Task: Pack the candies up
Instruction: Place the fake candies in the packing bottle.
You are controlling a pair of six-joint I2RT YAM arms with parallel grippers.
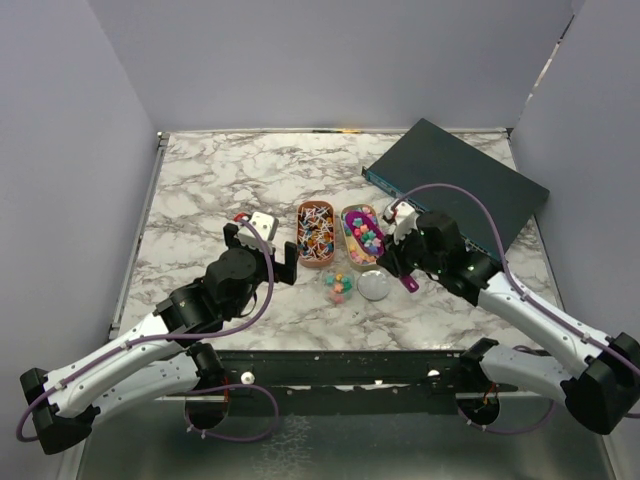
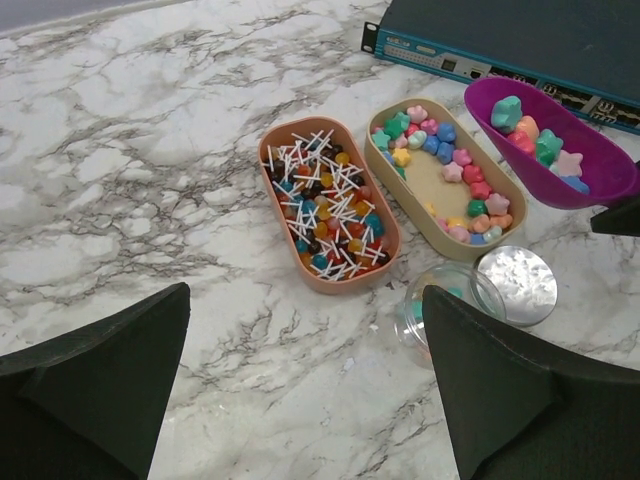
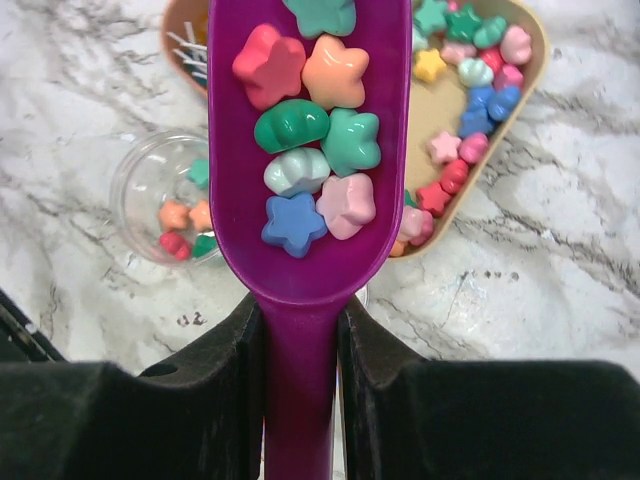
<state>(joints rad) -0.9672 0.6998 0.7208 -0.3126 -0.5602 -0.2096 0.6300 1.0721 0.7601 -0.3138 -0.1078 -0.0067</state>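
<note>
**me:** My right gripper [image 3: 298, 335] is clamped on the scoop [image 3: 300, 282] handle, 8 candies [image 3: 300, 130] aboard, mid-worktop near the jar [image 3: 150, 200]. Left gripper [image 2: 305, 330] gapes wide, empty.

**reply:** Jar mouth's narrow. Tip fast and they'll scatter.

White links [image 1: 120, 365], black joints [image 1: 235, 272], purple cables [image 1: 470, 200]; left hand [image 1: 262, 245], right hand [image 1: 390, 262] black.

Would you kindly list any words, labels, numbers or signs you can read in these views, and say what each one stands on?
No text here can be read.
Dark box at the far side of the table: pale markings on its front strip, too small and blurred to read.
Purple scoop, orange tray, beige tray, jar, round lid: no writing shows.
</note>
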